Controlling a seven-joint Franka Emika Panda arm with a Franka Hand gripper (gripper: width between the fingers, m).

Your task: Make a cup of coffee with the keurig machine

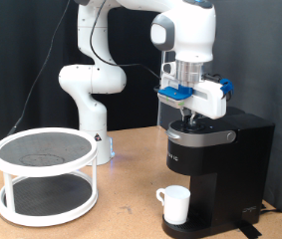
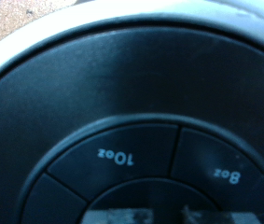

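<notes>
1. Cup (image 1: 175, 204): a small white glazed mug, smooth and round, stands upright on the drip base of the machine, under the overhang where the spout would be. From how it sits, placing it looks done. I cannot see into it, so I cannot say whether it holds any coffee.

2. Machine (image 1: 215, 164): a black boxy brewer in matt plastic with a rounded lid. It stands on the wooden tabletop (image 1: 121, 214) at the exterior view's right. The lid looks shut, which suggests loading is over, though no pod shows.

3. End effector (image 1: 190, 115): pointed straight down at the machine's top, at or just above its button ring. The fingertips are lost against the dark lid, so I cannot tell whether they touch it, but they are together. It holds nothing that I can see.

4. Buttons (image 2: 122, 163): the wrist view is filled by a round black panel cut into wedge keys, with pale print reading 10oz and 8oz inside a silver rim. My judgement is that the work stands at the size-choosing or brew-starting step.

5. Rack (image 1: 46, 174): a white two-tier round stand with dark mesh shelves, well apart at the exterior view's left.

6. Arm (image 1: 91, 70): glossy white, jointed, against a black curtain.
</notes>
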